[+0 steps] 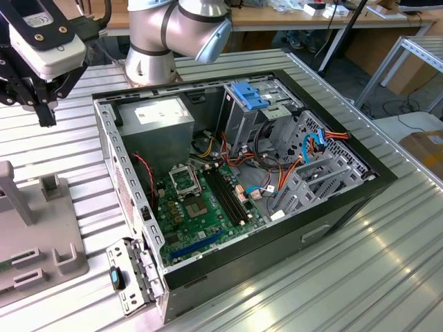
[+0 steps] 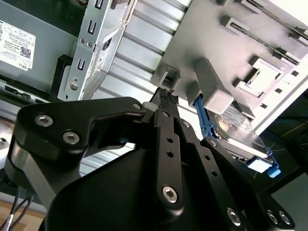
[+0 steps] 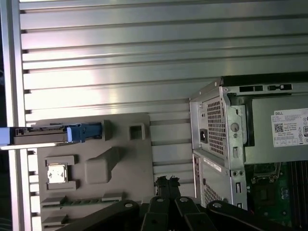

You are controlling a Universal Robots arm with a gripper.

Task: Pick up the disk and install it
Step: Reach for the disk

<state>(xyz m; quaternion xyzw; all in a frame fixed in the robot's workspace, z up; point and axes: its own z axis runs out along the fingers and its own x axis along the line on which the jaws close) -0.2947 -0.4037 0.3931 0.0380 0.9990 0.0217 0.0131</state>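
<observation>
The disk (image 3: 41, 135) stands on edge in a slot of the grey fixture (image 3: 125, 163), with its blue frame (image 3: 84, 132) showing at one end. In the second wrist view the disk (image 2: 238, 126) shows a metal face and blue edges behind a fixture block. My gripper (image 3: 166, 182) hovers over the fixture's edge, apart from the disk, with its black fingers shut together on nothing. In the exterior view my gripper (image 1: 47, 116) hangs at the upper left above the ribbed table, left of the open computer case (image 1: 235, 187).
The case holds a grey power supply (image 1: 156, 117) with a white label, a green motherboard (image 1: 201, 207), a drive cage with a light-blue bracket (image 1: 249, 93) and cables. The arm's base (image 1: 173, 34) stands behind it. The grey fixture (image 1: 34, 242) lies at the exterior view's left.
</observation>
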